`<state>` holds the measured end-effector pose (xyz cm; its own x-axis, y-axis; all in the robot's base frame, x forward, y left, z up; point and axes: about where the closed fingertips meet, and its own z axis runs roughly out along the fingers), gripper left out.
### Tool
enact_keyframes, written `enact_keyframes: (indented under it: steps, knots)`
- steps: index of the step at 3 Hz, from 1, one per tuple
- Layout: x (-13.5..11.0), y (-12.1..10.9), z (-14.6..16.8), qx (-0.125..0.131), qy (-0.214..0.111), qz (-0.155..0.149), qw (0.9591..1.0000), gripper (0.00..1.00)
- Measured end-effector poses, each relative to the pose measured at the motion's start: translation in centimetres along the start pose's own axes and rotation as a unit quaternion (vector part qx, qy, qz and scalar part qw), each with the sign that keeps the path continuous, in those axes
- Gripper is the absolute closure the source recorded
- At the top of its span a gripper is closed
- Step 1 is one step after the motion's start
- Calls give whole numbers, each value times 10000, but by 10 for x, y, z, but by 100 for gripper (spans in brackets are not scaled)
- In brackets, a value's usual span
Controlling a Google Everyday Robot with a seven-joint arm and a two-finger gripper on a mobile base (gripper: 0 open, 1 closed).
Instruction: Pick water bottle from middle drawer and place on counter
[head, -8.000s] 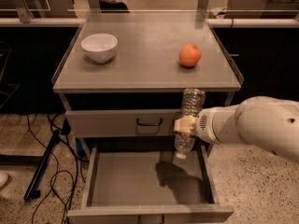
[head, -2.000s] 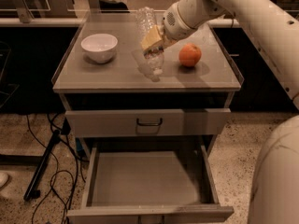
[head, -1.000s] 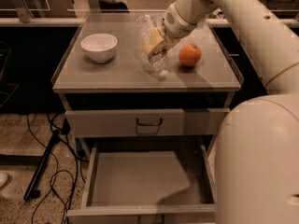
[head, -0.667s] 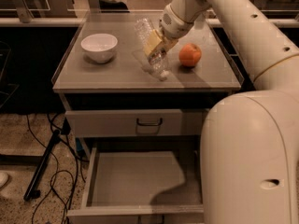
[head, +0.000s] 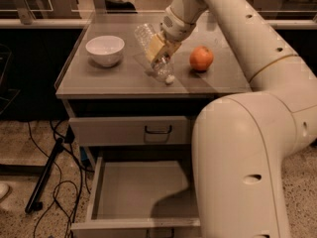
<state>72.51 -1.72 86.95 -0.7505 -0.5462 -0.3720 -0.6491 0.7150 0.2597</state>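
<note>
The water bottle (head: 148, 39), clear and ribbed, lies steeply tilted over the counter (head: 114, 78). Its white cap points down and right and touches or nearly touches the counter top beside the orange. My gripper (head: 159, 48) is over the middle of the counter, its yellowish fingers shut on the bottle's body. Below, the middle drawer (head: 133, 192) stands pulled out with a bare grey floor. My arm hides its right part.
A white bowl (head: 104, 49) sits at the counter's left and an orange (head: 201, 58) at its right, close to the bottle's cap. The shut top drawer (head: 124, 130) has a dark loop handle. Black cables (head: 54, 182) trail on the floor at left.
The bottle has tipped further over, and its cap has come down to the counter next to the orange. My arm's near segment has swung closer and covers more of the right side.
</note>
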Motion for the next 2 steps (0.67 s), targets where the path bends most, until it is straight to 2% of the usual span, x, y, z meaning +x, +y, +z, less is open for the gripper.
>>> enact_keyframes:
  steps: [2]
  knots:
    - [-15, 12, 29, -159, 193, -227, 9994, 100]
